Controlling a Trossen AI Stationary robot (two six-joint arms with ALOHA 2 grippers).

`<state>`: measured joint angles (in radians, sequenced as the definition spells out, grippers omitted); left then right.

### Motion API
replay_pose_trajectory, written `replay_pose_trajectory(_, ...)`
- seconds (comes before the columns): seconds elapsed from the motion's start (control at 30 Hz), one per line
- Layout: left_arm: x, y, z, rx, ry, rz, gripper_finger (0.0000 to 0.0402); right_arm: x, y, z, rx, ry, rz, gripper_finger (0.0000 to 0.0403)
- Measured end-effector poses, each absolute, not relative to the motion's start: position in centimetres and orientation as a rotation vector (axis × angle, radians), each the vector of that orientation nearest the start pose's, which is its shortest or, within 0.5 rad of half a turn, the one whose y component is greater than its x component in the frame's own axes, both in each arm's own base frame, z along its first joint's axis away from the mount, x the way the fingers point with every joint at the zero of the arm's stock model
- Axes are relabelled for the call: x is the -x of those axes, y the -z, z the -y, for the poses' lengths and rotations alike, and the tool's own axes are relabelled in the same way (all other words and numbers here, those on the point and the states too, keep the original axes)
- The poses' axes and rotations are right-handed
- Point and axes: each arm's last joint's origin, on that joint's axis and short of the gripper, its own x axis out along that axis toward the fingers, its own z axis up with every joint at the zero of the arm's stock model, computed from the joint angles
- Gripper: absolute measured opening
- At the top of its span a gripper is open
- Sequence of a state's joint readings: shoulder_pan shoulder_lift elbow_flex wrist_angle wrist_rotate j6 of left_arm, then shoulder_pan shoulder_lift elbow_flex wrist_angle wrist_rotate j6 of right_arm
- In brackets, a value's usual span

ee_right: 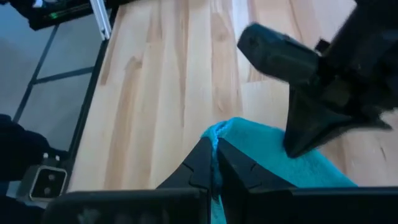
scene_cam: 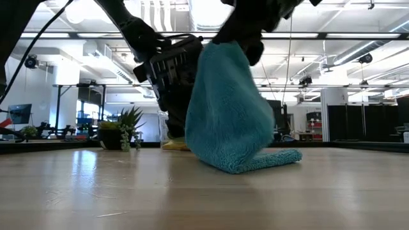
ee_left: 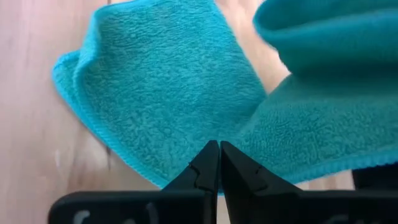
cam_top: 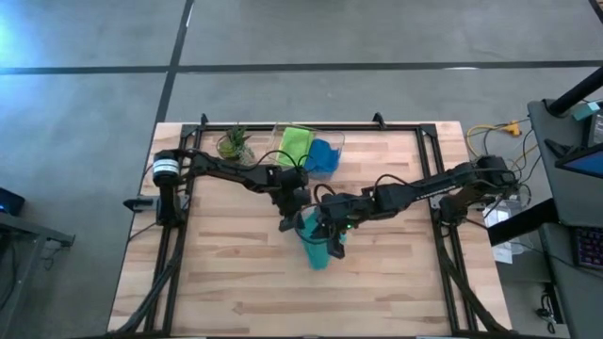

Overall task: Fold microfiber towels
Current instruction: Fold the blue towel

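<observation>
Left gripper (cam_top: 300, 218) sits near the table's middle, its fingers (ee_left: 208, 168) pinched together on an edge of the teal towel (cam_top: 316, 247). From the table's centre it lies at about nine o'clock, close in. Right gripper (cam_top: 330, 231) is just beside it, at about three o'clock of the left one, its jaws likewise clamped on a corner of the same towel. In the low view the teal towel (scene_cam: 230, 115) hangs lifted between the two, with only its lower end resting on the wooden table (cam_top: 396, 282). At about twelve o'clock of the grippers, near the far edge, a lime green towel (cam_top: 294, 144) and a dark blue towel (cam_top: 323, 156) lie in a clear bin (cam_top: 339, 141), with a small potted plant (cam_top: 235, 143) at its nine o'clock.
</observation>
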<state>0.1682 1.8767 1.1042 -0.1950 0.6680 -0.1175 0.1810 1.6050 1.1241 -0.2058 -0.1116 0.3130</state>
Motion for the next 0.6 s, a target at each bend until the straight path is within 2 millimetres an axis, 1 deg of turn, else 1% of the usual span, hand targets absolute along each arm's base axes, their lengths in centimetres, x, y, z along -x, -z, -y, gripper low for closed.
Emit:
replay_pose_trajectory(0.13, -36.6, -15.5, -4.3, 0.528, 0.466, -0.908, 0.0000, -35.3, -24.7, -6.8, -0.300, -0.167, -0.724, 0.0009)
replay_pose_trajectory(0.27, -36.3, -15.6, -4.0, 0.577, 0.549, -0.915, 0.0000, -36.3, -24.4, -7.0, -0.326, -0.153, -0.747, 0.0009)
replay_pose_trajectory(0.4, -35.3, -15.0, -3.6, 0.578, 0.572, -1.018, 0.0000, -36.9, -23.8, -7.1, -0.354, -0.131, -0.786, 0.0009)
replay_pose_trajectory(0.53, -33.9, -14.0, -3.2, 0.503, 0.534, -1.154, 0.0000, -37.1, -23.4, -7.0, -0.367, -0.107, -0.810, 0.0009)
replay_pose_trajectory(0.6, -33.4, -13.5, -3.1, 0.471, 0.520, -1.187, 0.0000, -37.1, -23.3, -6.9, -0.375, -0.085, -0.812, 0.0009)
